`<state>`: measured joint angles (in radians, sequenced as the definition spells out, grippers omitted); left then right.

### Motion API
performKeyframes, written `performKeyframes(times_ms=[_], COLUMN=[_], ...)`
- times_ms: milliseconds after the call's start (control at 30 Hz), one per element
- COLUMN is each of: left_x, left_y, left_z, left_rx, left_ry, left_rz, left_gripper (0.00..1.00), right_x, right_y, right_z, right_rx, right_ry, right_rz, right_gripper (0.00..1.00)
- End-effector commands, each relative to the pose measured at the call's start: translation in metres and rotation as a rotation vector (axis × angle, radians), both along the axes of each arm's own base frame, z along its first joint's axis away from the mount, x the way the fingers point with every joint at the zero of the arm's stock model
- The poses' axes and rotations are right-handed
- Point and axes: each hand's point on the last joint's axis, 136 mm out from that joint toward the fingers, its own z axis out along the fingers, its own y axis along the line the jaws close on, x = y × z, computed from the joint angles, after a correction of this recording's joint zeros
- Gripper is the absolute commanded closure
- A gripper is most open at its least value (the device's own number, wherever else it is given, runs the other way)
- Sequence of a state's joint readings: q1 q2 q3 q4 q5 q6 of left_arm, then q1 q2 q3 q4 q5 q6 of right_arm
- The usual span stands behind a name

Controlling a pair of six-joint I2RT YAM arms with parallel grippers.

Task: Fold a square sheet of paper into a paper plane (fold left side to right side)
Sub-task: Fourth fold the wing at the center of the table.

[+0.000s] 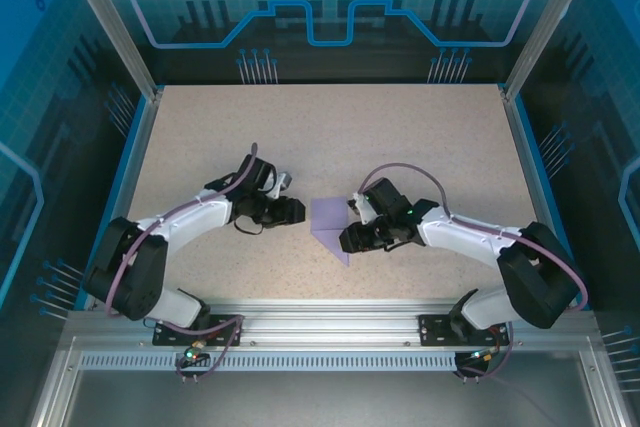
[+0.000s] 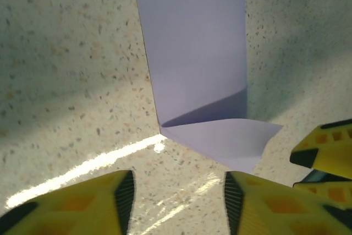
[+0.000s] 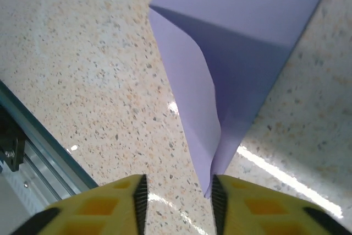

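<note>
- Thin lavender-purple paper sheet (image 1: 328, 219), part-folded, lies flat mid-worktop (image 1: 330, 127) between both arms, so either can reach it.
- left end effector (image 2: 179, 191): fingers apart, empty, just short of the sheet.
- right end effector (image 3: 176, 196): fingers apart, lifted corner flap (image 3: 192, 97) tip at the gap, unclamped; crease likely needs pressing.

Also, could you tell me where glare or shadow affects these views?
Left wrist: a bright glare streak crosses the table below the sheet, whose raised flap casts a dark band on it. Right wrist: a similar streak at right; the curled flap darkens the sheet beneath. Top external: evenly lit, sheet small.
</note>
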<state>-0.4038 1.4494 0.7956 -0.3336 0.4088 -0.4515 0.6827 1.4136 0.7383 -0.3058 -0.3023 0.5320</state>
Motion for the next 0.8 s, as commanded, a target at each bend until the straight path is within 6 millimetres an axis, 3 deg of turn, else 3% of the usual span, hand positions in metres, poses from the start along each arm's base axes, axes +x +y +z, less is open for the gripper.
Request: performKeyframes(times_ms=[0,100,267,400,600,767], left_x=[-0.014,-0.019,-0.024,-0.025,-0.021,-0.019], left_y=[-0.007,-0.013,-0.020,-0.028,-0.041,-0.051], left_z=[-0.001,-0.004,-0.013,-0.019,-0.021,-0.024], left_rx=[-0.106,-0.167,-0.171,-0.170,-0.170,-0.177], left_ry=[0.079,0.101,0.128,0.140,0.145,0.153], left_rz=[0.065,0.092,0.083,0.065,0.045,0.031], left_gripper=[0.44,0.43,0.41,0.42,0.41,0.41], right_x=[0.013,0.023,0.037,0.045,0.044,0.042], right_y=[-0.012,0.000,0.016,0.015,0.007,0.000], right_z=[-0.006,-0.007,-0.014,-0.017,-0.019,-0.016], right_rx=[-0.055,-0.019,0.005,-0.013,-0.022,-0.030], right_ry=[-0.051,-0.073,-0.069,-0.078,-0.077,-0.082], right_rz=[0.039,0.081,0.117,0.104,0.094,0.084], right_gripper=[0.54,0.50,0.51,0.64,0.97,0.98])
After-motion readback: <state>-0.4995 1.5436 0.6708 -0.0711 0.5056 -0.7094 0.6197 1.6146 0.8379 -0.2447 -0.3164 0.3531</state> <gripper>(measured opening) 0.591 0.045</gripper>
